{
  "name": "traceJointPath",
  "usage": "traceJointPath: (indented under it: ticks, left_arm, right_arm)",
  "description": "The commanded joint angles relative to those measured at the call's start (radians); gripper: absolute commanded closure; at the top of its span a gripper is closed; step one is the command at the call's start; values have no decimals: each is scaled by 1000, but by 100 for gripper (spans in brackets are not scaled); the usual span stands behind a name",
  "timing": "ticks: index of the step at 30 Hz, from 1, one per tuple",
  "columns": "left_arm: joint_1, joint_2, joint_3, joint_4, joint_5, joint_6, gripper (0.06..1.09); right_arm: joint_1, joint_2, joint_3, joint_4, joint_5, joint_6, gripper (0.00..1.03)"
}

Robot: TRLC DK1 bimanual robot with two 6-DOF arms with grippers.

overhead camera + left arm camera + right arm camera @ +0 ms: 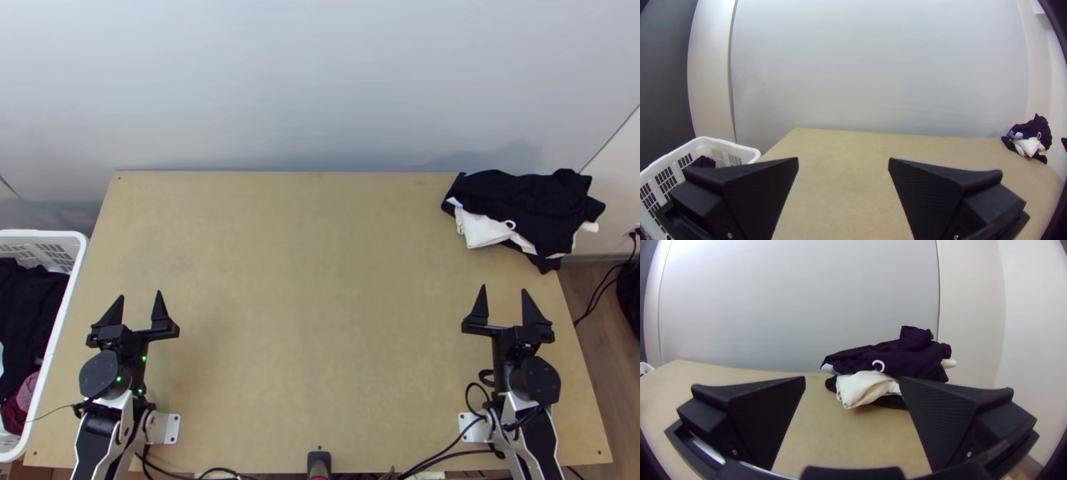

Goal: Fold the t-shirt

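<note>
Pale wall [320, 88] behind, then the light wooden table [320, 304]. White laundry basket [48, 234] beside the table's left edge, holding dark clothes [32, 312] plus a maroon cloth [20, 408]. Clothes pile at the table's far right corner, reaching past the right edge in the top view: bunched black garment [528, 204] on top, perhaps the t-shirt, though its cut is hard to read; white cloth [484, 230] sticks out under it, towards the near side, more black fabric below. Right gripper [504, 290] above the table's right part, released, fingers spread wide; pile lies beyond its fingertips and somewhat to the right, apart from them. In the right wrist view one finger overlaps part of the pile. Left gripper [140, 296] above the left part, near the basket, also released with fingers well spread; pile is well apart from it, diagonally across the table. Smallest: white ring mark [510, 224] on the black garment.
</note>
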Motion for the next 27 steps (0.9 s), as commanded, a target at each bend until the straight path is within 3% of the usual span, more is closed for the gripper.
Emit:
traceJointPath:
  ticks: [1,5,8,11,13,17,22,24,27]
  left_arm:
    - [1,0,0,0,0,0,10]
    - [1,0,0,0,0,0,10]
    - [1,0,0,0,0,0,10]
    - [1,0,0,0,0,0,10]
    - [1,0,0,0,0,0,10]
    - [-3,0,0,0,-1,-17,10]
    - [53,-1,0,0,-9,-17,10]
    - [48,-1,3,-17,-35,-90,10]
    - [53,-3,19,-64,-147,-208,10]
  right_arm:
    - [-18,-1,0,92,-1,-12,5]
    - [5,-3,2,207,2,-147,4]
    - [1,-3,23,178,11,-217,4]
    - [-24,2,86,98,9,-230,4]
    - [-22,48,154,23,11,-188,4]
    - [-33,317,345,-182,42,11,4]
    - [-32,562,582,-340,45,91,5]
    - [5,629,664,-408,45,97,4]
    - [34,683,744,-474,45,166,4]
